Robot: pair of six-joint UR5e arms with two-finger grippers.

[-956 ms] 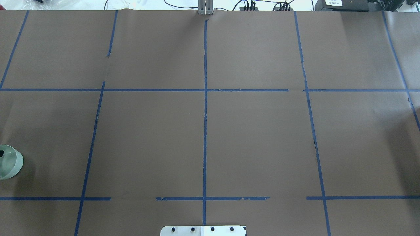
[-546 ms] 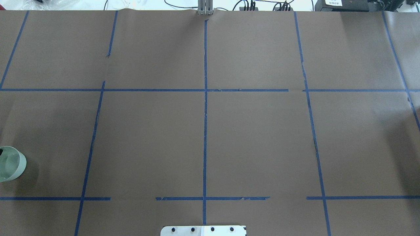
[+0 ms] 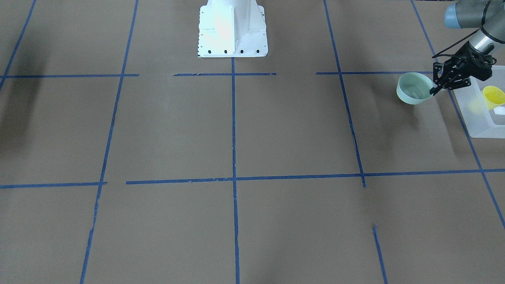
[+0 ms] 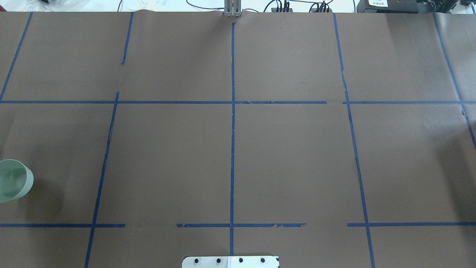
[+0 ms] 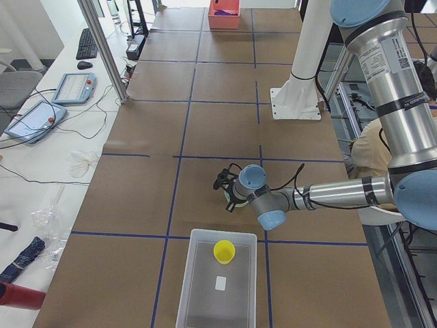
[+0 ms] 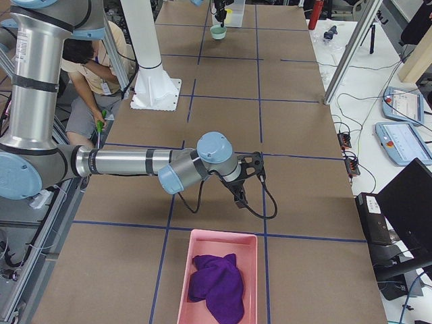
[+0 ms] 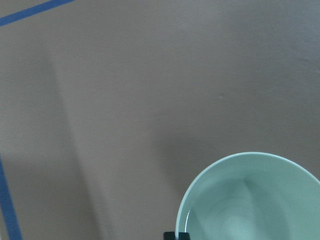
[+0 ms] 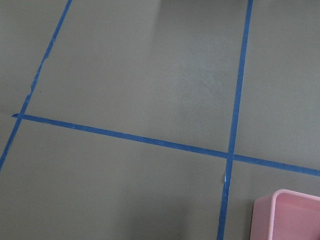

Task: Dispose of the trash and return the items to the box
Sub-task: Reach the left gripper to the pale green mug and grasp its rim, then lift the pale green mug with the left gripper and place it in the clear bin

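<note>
Plastic is our guess for the pale green bowl, so we judge it light, stiff and thin-walled. It is unlikely to break in a short fall, but smooth enough to swing or slip when pinched at one spot. We see the left tool closed on the bowl's rim at the side nearest the box, one finger inside the wall and one outside. The wrist camera shows a dark fingertip right at the rim, and nothing inside the bowl. A shadow lying apart from the bowl on the desk makes us think the bowl hangs clear of the surface, slightly tilted. It is just beside the box, not yet over it, and the yellow cup already sits inside near a small white label. We judge the rim the only sensible hold, since the bowl looks too wide to span; a deeper bite on the wall would steady it. Our next step, as we read it, is to carry the bowl over the box wall and let go low. The right tool hovers over the desk at the far end, near a pink tray holding a purple cloth; we can tell that it is open.
</note>
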